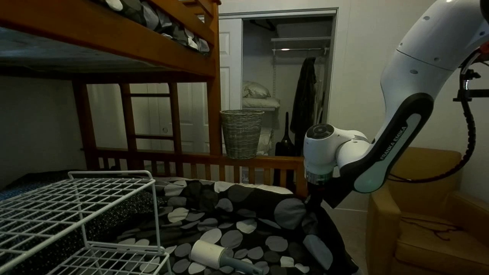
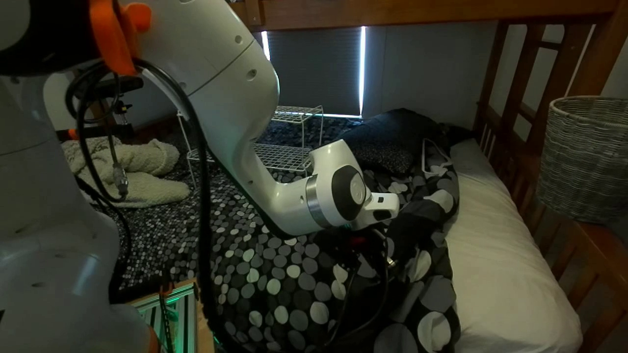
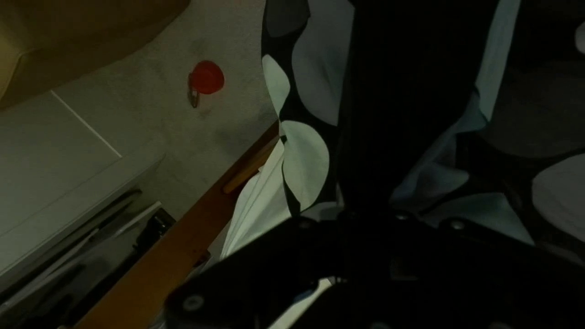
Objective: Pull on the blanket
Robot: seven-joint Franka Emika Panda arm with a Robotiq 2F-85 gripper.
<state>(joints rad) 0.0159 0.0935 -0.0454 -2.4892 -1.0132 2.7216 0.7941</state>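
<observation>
The black blanket with grey and white rounded spots (image 1: 244, 214) covers the lower bunk and also shows in an exterior view (image 2: 289, 294). Its edge lies folded back there, beside bare white bedding (image 2: 500, 255). My gripper (image 1: 315, 199) is low at the bed's corner, against the blanket. In the wrist view, the gripper's fingers (image 3: 352, 212) are close together, with the blanket (image 3: 306, 160) gathered into folds at the tips. The fingers look shut on the blanket, though the dark picture hides the exact contact. In an exterior view the arm partly hides the gripper (image 2: 363, 250).
A wooden bed rail (image 1: 263, 162) runs behind the gripper, with a wicker basket (image 1: 241, 133) on it. A white wire rack (image 1: 91, 191) and a white roller with a grey handle (image 1: 208, 254) rest on the bed. A yellow armchair (image 1: 431, 244) stands beside it.
</observation>
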